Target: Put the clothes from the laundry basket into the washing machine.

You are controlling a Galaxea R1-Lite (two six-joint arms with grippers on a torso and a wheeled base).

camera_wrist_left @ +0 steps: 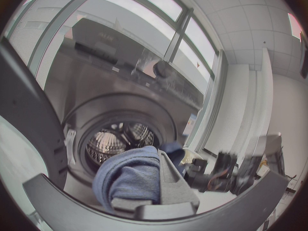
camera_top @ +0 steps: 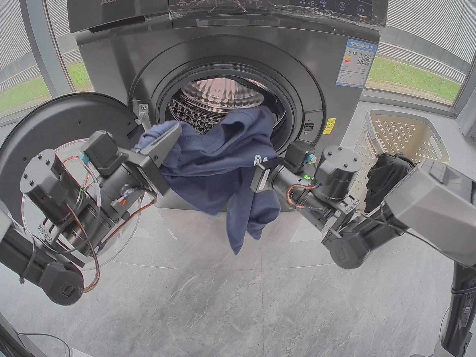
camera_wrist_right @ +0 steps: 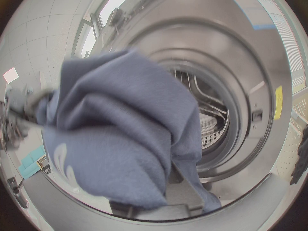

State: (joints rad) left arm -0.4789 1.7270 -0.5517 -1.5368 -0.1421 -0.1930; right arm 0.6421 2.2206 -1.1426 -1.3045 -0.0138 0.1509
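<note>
Dead centre, left gripper (camera_top: 161,141) and right gripper (camera_top: 262,171) both pinch the navy shirt (camera_top: 218,167), stretched sideways between them, washer drum (camera_top: 220,95) just behind and above.

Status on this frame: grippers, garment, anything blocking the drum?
Both shut on blue garment: left gripper, right gripper. Garment stretched before open drum, tail hanging. Mouth unobstructed, door swung aside.

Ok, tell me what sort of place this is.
Probably a laundry corner in a glass-walled room: a front-loading washing machine, door open, a navy garment held before its mouth, a laundry basket beside it, big windows onto grass.
</note>
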